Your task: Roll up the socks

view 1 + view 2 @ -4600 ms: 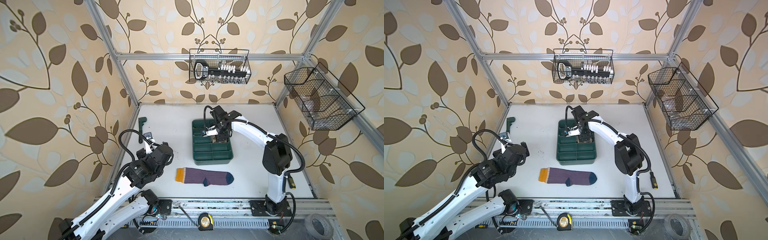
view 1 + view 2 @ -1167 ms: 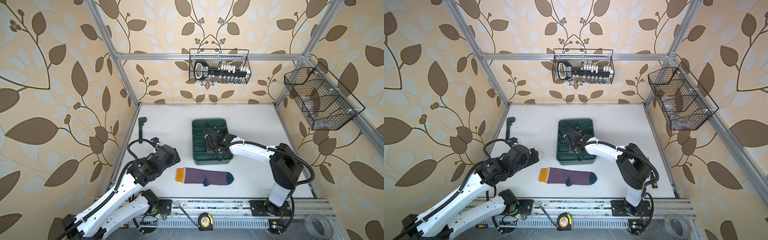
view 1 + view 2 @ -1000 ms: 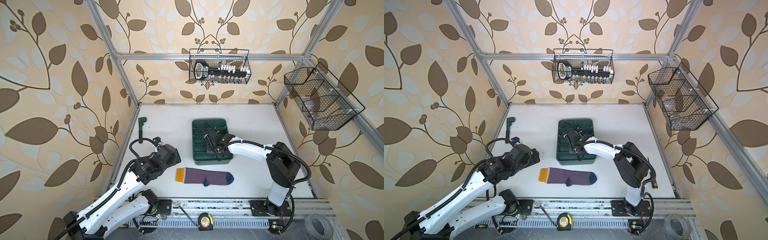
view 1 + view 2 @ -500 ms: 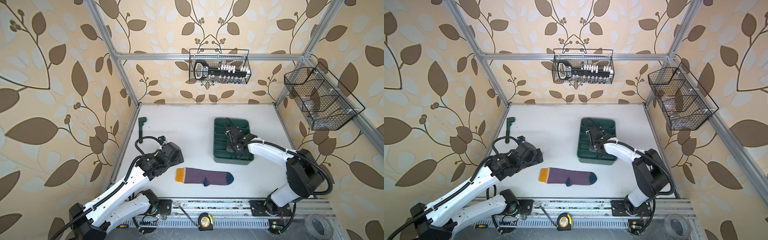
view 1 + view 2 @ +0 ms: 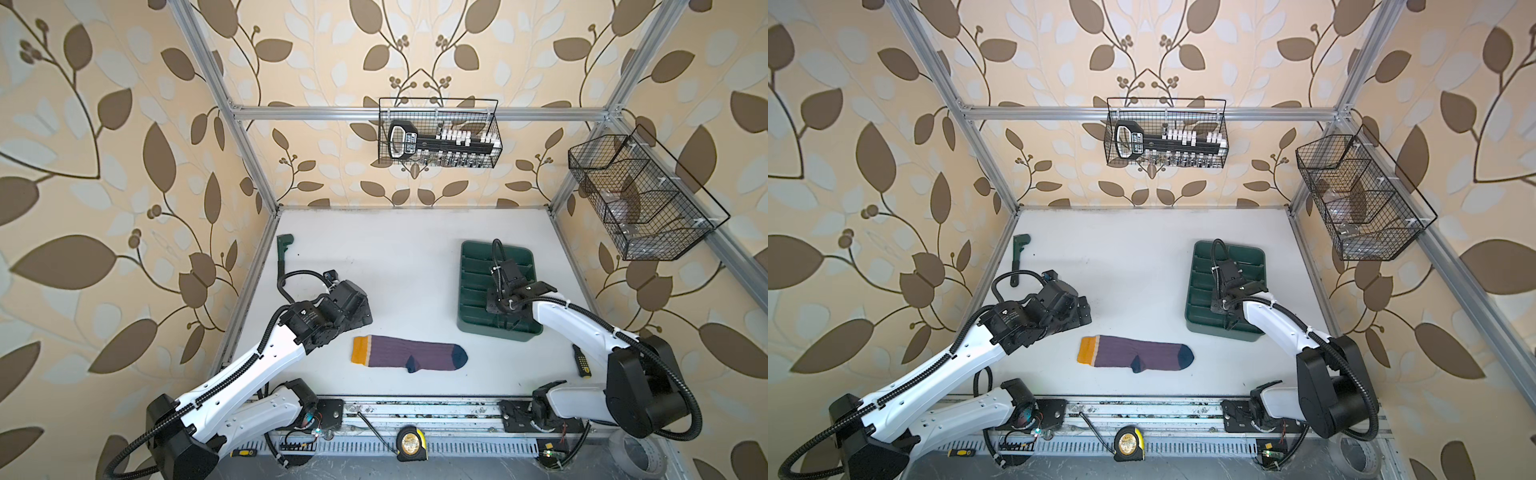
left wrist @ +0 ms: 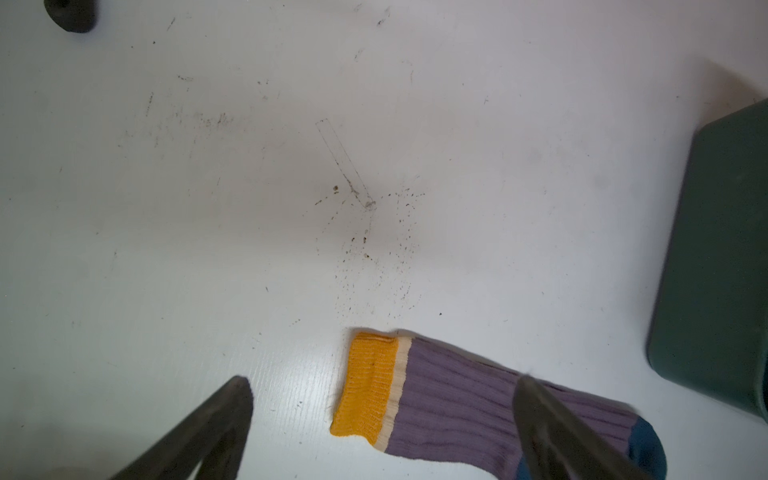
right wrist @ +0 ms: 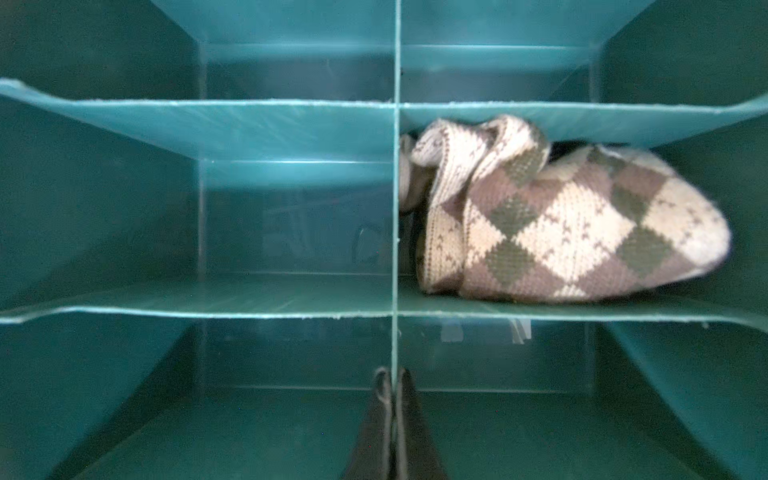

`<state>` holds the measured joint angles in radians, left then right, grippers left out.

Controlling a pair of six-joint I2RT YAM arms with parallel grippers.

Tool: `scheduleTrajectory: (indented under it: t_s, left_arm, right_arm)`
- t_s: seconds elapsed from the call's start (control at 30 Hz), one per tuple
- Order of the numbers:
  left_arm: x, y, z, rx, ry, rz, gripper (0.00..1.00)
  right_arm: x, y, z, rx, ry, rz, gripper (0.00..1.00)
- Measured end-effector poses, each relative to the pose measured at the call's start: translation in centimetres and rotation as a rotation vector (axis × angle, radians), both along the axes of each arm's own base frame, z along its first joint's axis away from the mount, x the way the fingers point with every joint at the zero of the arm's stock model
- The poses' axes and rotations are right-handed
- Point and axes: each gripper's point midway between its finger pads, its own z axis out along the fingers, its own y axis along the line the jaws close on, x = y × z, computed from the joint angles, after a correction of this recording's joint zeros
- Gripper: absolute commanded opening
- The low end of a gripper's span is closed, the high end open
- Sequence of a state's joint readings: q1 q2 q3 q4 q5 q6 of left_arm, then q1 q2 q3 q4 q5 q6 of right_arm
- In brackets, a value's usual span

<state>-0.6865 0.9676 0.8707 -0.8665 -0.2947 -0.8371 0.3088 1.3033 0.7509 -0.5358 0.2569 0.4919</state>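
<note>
In both top views the left arm (image 5: 249, 370) stretches from its base at 7 o'clock toward 1 o'clock. The left tool (image 6: 382, 384) is spread wide, its fingers (image 6: 216, 419) holding nothing. The right arm (image 5: 577, 322) reaches from 5 o'clock toward 11 o'clock. The right tool (image 7: 392, 376) is pinched tight on the tray divider (image 7: 392, 208).

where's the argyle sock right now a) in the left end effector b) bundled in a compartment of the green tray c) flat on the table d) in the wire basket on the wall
b: the right wrist view shows the argyle sock bunched up inside one compartment of the green tray, between its dividers.
</note>
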Motion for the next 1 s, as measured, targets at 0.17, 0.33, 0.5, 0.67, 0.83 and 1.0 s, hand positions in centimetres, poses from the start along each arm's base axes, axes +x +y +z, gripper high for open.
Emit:
scheduleTrajectory:
  t_s: [0.17, 0.33, 0.5, 0.67, 0.83, 1.0]
  left_arm:
    - [-0.5, -0.3, -0.1, -0.019, 0.041, 0.012, 0.99]
    - [-1.5, 0.1, -0.8, -0.038, 0.101, 0.06, 0.99]
    - [-2.7, 0.5, -1.4, -0.041, 0.16, 0.091, 0.99]
    - [-3.6, 1.2, -0.6, -0.042, 0.182, 0.125, 0.99]
    - [-4.0, 1.4, 0.7, -0.082, 0.152, 0.132, 0.99]
    - [-3.4, 0.7, 1.7, -0.094, 0.153, 0.122, 0.99]
  right_arm:
    - [-2.7, -1.5, 0.1, -0.002, -0.007, -0.019, 0.0]
    - [-3.8, -1.6, 1.1, 0.006, -0.045, -0.017, 0.2]
    - [-3.4, -0.4, 2.3, 0.034, -0.107, 0.016, 0.41]
    - [-3.8, 2.1, 3.8, 0.06, -0.149, 0.106, 0.49]
    - [-5.6, 9.6, 9.0, 0.244, -0.282, 0.342, 0.6]
    - [-9.4, 15.7, 10.5, 0.394, -0.288, 0.558, 0.72]
